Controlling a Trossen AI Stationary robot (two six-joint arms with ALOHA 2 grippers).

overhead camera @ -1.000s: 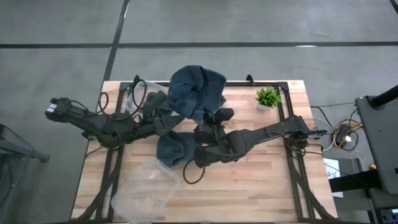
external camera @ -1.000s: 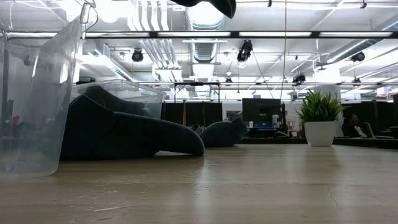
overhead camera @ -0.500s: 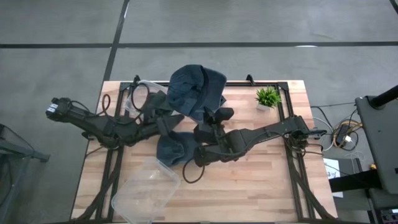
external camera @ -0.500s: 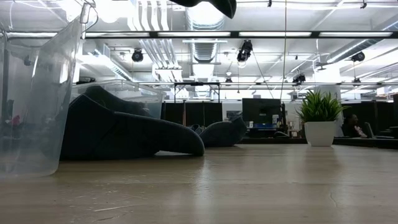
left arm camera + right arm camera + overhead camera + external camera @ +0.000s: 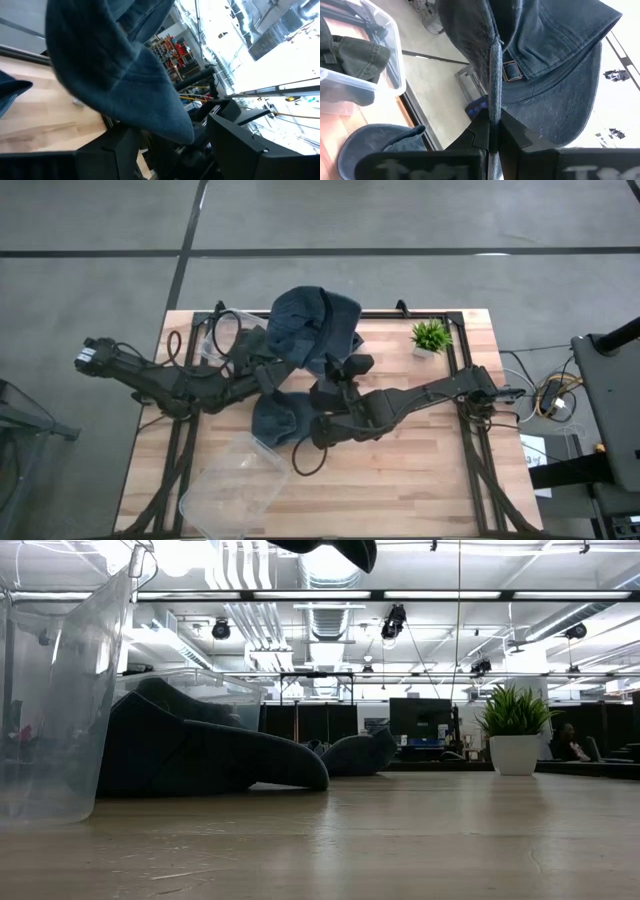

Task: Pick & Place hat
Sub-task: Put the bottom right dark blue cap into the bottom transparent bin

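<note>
Left gripper (image 5: 272, 376) is hovering open-jawed beside the lifted hat (image 5: 315, 327). Right gripper (image 5: 492, 131) is pinching the hat's brim above the tabletop (image 5: 420, 470). Risk: that thin pinch slipping, dropping it short of the bin (image 5: 232, 492).

1. High view: set overhead, aimed straight down; the whole bench (image 5: 420, 470) is covered.
2. Low view: set at bench-top level, aimed across it into the room; the potted plant (image 5: 516, 728) is shared with the high view.
3. Wrist views: aimed close up at the raised hat (image 5: 545, 65), shared by both.
</note>
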